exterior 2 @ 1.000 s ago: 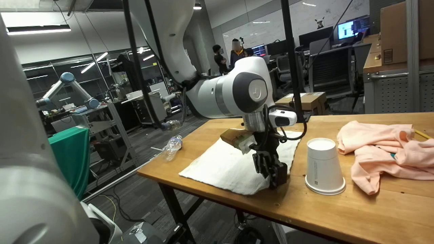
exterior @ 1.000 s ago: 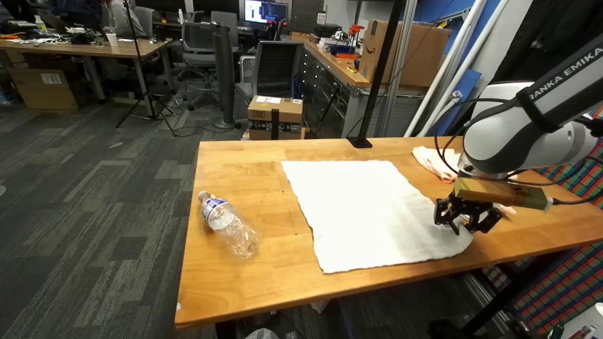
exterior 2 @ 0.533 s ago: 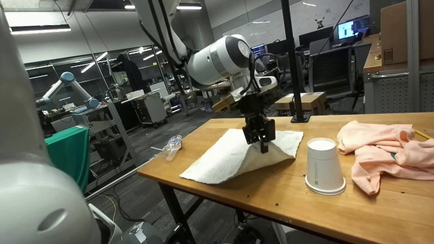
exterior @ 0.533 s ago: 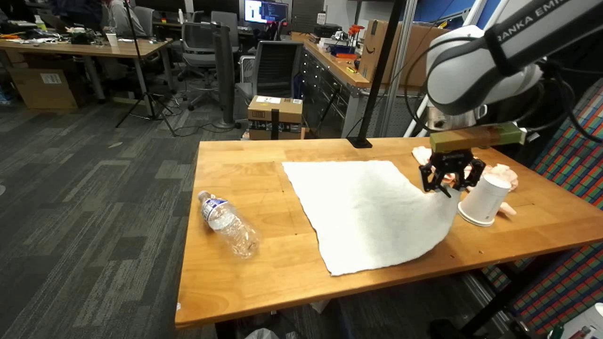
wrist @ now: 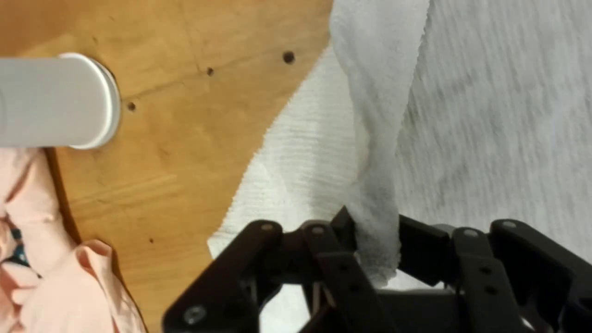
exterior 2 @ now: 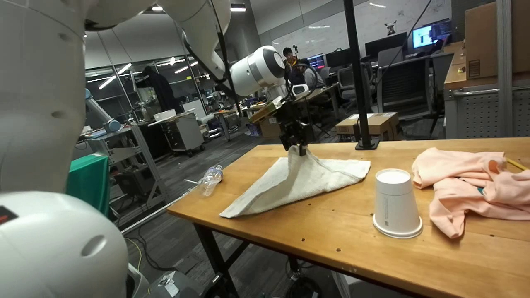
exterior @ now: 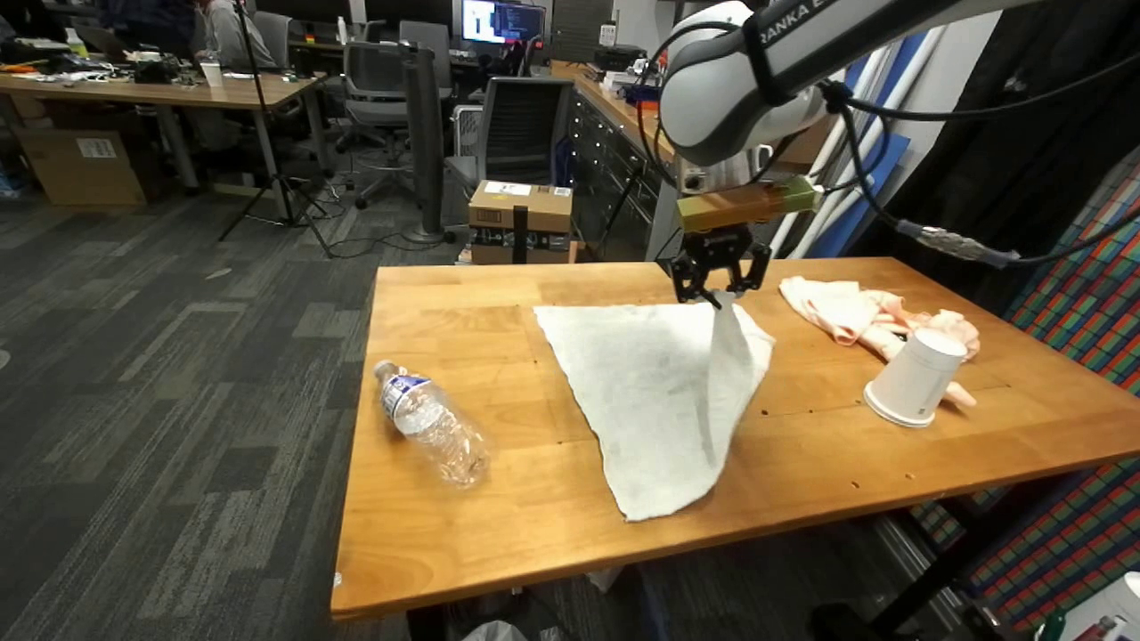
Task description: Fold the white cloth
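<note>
Cup (exterior 2: pixel 396 203): white, upside down on the worktop (exterior 2: pixel 339 223).
Garment (exterior 2: pixel 459 203): pink, crumpled, near the cup.
Cloth (exterior 2: pixel 306 182): white, on the worktop, one corner raised.
Hand (wrist: pixel 375 237): pinching that corner.
Bottle (exterior 2: pixel 210 181): clear, on its side.
Carton (exterior 2: pixel 374 124): brown, beyond the worktop.

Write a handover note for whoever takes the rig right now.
Gripper: shut on the cloth at its edge, held above the table.
Things: cloth peaks up to the grip, much of the rest lies on the table. Cup upside down, bottle and pink fabric all lie clear of it.
Done: edge gripped and raised.
Left: probably lay that edge over, release, then smooth or fold further as needed.
</note>
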`<state>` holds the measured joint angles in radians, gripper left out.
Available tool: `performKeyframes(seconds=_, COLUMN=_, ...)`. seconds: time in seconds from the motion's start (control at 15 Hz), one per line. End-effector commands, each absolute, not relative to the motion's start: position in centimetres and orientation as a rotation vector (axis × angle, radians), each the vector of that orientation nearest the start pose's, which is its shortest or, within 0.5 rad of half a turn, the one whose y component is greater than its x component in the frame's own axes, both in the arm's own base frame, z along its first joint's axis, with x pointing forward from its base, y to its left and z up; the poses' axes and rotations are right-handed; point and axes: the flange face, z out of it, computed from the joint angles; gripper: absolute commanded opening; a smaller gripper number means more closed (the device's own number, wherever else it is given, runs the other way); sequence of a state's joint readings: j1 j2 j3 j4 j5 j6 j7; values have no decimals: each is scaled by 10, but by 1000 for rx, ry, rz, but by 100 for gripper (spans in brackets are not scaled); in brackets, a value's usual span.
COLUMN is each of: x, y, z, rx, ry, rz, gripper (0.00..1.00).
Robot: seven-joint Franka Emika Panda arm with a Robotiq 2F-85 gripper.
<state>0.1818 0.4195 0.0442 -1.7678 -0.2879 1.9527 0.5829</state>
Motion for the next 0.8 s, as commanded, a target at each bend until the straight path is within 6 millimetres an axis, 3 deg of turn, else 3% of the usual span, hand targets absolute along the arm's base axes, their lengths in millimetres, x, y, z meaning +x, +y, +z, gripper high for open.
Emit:
performKeyframes(seconds=0.0, x=675, y=148, z=325, rx=-3284, ry=492, rz=60, gripper=1)
performKeyframes(seconds=0.27, x=706, y=164, z=336, rx=-3131, ry=593, rz=-19, gripper=1)
performKeyframes(seconds=0.47, x=710, y=178, z=336, rx=-3048, ry=616, rz=17, gripper=4)
performKeyframes(seconds=0.53, x=709, y=182, z=334, rx=-3038, ry=599, rz=41, gripper=28)
performKeyframes(seconds=0.73, x=705, y=190, z=332, rx=-3021, ry=576, rz=53, gripper=37)
